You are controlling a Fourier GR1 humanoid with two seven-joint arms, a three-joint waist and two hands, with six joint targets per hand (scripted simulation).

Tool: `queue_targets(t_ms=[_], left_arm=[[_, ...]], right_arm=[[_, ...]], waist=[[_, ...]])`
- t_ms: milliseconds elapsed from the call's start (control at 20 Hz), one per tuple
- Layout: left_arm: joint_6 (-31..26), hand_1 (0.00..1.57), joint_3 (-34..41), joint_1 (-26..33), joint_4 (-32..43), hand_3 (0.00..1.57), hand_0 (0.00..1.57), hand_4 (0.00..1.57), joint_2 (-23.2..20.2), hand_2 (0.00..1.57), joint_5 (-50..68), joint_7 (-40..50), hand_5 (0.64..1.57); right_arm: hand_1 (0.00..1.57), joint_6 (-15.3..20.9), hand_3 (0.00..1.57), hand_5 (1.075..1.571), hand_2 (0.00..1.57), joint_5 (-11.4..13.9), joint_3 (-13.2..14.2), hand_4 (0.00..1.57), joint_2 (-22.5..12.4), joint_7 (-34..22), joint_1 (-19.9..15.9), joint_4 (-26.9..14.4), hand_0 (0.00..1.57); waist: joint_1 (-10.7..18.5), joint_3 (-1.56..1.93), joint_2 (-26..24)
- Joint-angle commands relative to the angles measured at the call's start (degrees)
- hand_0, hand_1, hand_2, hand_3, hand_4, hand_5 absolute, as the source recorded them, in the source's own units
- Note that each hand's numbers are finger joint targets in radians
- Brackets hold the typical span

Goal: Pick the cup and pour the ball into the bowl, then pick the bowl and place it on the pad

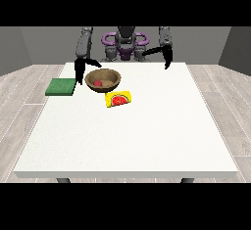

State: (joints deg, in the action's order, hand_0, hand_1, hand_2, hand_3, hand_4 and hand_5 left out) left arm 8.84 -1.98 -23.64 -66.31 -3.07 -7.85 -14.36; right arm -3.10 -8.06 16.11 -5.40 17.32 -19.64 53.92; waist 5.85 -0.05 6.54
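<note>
A brown bowl (110,77) stands on the table's far left part, with a red ball (98,83) inside it. A yellow cup (118,99) with a watermelon picture lies on its side just in front of the bowl, to its right. A green pad (61,86) lies flat at the table's left edge, left of the bowl. The hand at the view's left (78,72) hangs between pad and bowl, close to the bowl's left rim, fingers pointing down and thumb spread towards the bowl, holding nothing. The hand at the view's right (167,60) hovers over the far edge, open.
The white table (132,136) stretches wide towards the camera from the cup. The robot's torso (125,45) stands behind the far edge. Grey walls and a wooden floor surround the table.
</note>
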Motion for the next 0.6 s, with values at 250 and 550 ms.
queue_targets(t_ms=[250, 550], left_arm=[[-2.37, 0.00, 2.16, 1.60, -4.68, 0.00, 0.00, 0.00, -2.02, 0.00, 1.04, 2.30, 1.565], [-5.58, 0.00, 3.48, 1.95, -7.27, 0.00, 0.00, 0.00, -4.53, 0.00, 2.04, 2.41, 1.566]], right_arm=[[0.00, 0.08, 0.00, 1.562, 0.00, -0.30, 0.27, 0.20, -1.34, 7.66, -5.07, -13.78, 0.00], [0.00, -1.96, 0.00, 1.562, 0.00, -0.86, 1.07, 0.13, -3.33, 12.85, -6.46, -19.96, 0.00]], waist=[[-0.34, 0.07, 0.29], [0.39, 0.08, 2.14]])
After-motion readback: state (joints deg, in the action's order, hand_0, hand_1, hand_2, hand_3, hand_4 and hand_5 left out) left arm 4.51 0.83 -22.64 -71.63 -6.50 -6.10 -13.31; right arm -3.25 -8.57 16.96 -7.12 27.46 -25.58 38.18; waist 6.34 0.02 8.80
